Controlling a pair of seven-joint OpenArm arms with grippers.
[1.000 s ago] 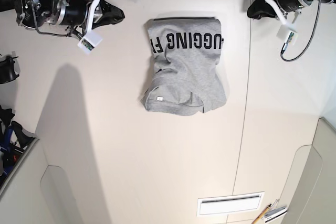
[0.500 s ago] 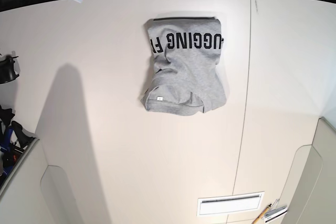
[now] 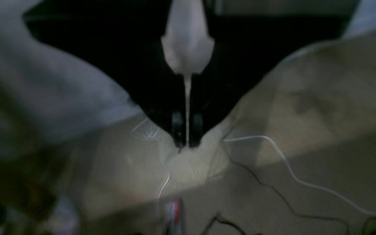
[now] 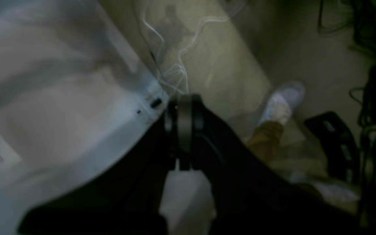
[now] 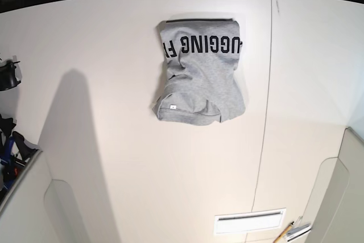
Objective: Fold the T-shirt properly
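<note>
The heather-grey T-shirt (image 5: 199, 78) lies folded into a compact bundle at the back middle of the white table (image 5: 114, 152). A band of black block lettering (image 5: 202, 45) runs across its far part, and a small white tag (image 5: 172, 106) shows near its front left corner. Neither arm appears in the base view. In the left wrist view my left gripper (image 3: 186, 143) is shut and empty, held over the floor beyond the table. In the right wrist view my right gripper (image 4: 183, 104) is shut and empty beside the table's edge (image 4: 77, 107). The shirt is out of both wrist views.
A slotted white plate (image 5: 249, 221) and some pens (image 5: 291, 231) lie at the front right. Dark gear (image 5: 8, 75) sits at the left edge. Cables (image 3: 289, 173) trail on the floor, and a person's shoe (image 4: 284, 101) stands there.
Both arms have pulled back past the table's far edge and left the base view. The T-shirt has not moved.
</note>
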